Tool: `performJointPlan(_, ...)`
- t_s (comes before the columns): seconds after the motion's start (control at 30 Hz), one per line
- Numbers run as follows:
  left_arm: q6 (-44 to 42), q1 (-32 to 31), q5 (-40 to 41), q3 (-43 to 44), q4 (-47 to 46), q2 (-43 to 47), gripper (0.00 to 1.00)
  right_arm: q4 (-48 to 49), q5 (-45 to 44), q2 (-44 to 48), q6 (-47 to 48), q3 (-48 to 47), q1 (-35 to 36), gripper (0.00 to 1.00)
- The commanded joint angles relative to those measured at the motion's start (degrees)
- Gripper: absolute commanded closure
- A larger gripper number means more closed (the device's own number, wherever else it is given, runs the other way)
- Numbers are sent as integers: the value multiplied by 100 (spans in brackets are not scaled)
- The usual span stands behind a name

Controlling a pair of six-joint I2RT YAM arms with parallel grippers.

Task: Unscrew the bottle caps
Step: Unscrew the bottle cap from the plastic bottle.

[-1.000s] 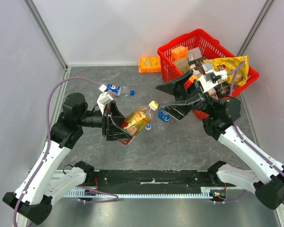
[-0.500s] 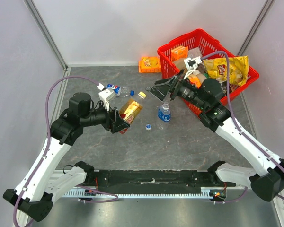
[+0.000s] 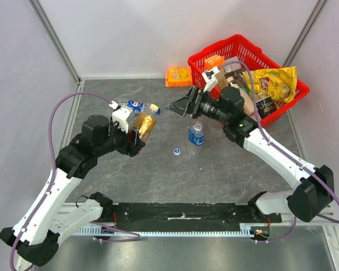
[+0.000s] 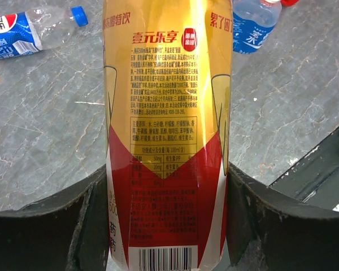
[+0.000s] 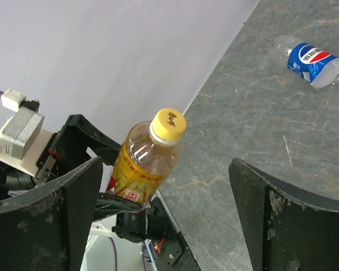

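My left gripper (image 3: 137, 135) is shut on the amber bottle (image 4: 166, 113), around its red lower label, and holds it tilted above the table. The bottle's yellow cap (image 5: 168, 124) points toward my right gripper (image 3: 179, 106). That gripper hangs open a short way off the cap, with nothing between its fingers (image 5: 45, 220). A clear bottle with a blue label (image 3: 196, 134) stands mid-table, and a loose whitish-blue cap (image 3: 176, 151) lies beside it. Another clear bottle (image 4: 22, 31) lies on its side with a blue cap (image 4: 78, 15) on it.
A red basket (image 3: 294, 96) full of snack packs stands at the back right, just behind the right arm. An orange box (image 3: 178, 76) sits by the back wall. Grey walls close in the left, back and right sides.
My left arm has carried the amber bottle back and to the left, raising its cap end. My right gripper, still open, has swung left and back to face the cap.
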State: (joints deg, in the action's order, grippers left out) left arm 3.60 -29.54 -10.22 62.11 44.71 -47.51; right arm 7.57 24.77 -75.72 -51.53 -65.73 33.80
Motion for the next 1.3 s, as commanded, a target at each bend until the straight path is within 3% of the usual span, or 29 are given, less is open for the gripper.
performJointPlan(0.0,-219,-201,582,144,3,-39,98,666,229,-293,-604,-106,65,3)
performJointPlan(0.33,-96,-930,776,12,-120,-92,98,806,247,-874,-726,-362,241,15)
performJointPlan(0.63,-113,-1089,872,47,-138,-277,98,1659,423,-698,-1184,95,329,39)
performJointPlan(1.03,-105,-1230,995,82,-173,-163,98,1642,256,-637,-1202,412,329,32)
performJointPlan(1.27,-105,-1238,1004,82,-155,-83,98,1642,441,-733,-1149,395,320,33)
